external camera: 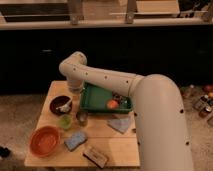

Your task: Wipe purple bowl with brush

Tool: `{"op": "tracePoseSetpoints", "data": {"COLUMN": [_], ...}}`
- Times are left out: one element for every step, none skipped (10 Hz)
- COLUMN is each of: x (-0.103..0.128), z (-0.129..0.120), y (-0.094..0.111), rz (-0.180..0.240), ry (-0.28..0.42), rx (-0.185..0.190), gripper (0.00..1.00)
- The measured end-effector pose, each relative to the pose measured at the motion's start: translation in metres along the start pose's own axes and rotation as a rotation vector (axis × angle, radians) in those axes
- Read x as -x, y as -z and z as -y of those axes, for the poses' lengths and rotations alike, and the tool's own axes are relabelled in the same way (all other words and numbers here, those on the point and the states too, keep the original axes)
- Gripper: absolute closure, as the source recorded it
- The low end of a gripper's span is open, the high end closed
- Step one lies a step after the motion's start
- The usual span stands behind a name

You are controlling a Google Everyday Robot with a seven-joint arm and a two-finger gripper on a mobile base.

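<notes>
The purple bowl (60,105) stands at the left of the wooden table (115,150). The pale brush (64,106) lies inside it, its handle pointing toward the bowl's right rim. My arm bends at an elbow above the table's back left and reaches down. The gripper (75,92) hangs just behind and to the right of the bowl, between the bowl and the green tray. It is apart from the brush as far as I can see.
A green tray (98,106) holding an orange object (113,104) sits right of the bowl. A tiny green cup (65,121), a metal cup (82,118), an orange bowl (45,141), a blue sponge (75,140), a wooden-backed block (96,156) and a grey cloth (121,124) lie in front.
</notes>
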Motion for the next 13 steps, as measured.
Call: {"op": "tracePoseSetpoints", "data": {"x": [-0.003, -0.006, -0.008, -0.007, -0.003, 0.004, 0.012, 0.025, 0.036, 0.046, 0.05, 0.052, 0.051], "z": [0.006, 0.013, 0.021, 0.027, 0.034, 0.045, 0.05, 0.05, 0.046, 0.035, 0.025, 0.018, 0.01], "y": [0.002, 0.004, 0.007, 0.011, 0.012, 0.011, 0.009, 0.006, 0.003, 0.001, 0.001, 0.004, 0.009], "rz": [-0.001, -0.004, -0.01, -0.015, -0.016, -0.02, -0.019, -0.015, -0.012, -0.006, 0.003, 0.013, 0.025], "ry": [-0.009, -0.015, -0.02, -0.02, -0.016, -0.003, 0.012, 0.034, 0.055, 0.081, 0.095, 0.103, 0.107], "rx": [-0.006, -0.014, -0.022, -0.025, -0.03, -0.028, -0.024, -0.017, -0.008, 0.006, 0.011, 0.014, 0.012], "gripper": [1.0, 1.0, 1.0, 1.0, 1.0, 1.0, 1.0, 1.0, 1.0, 1.0, 1.0, 1.0, 1.0]}}
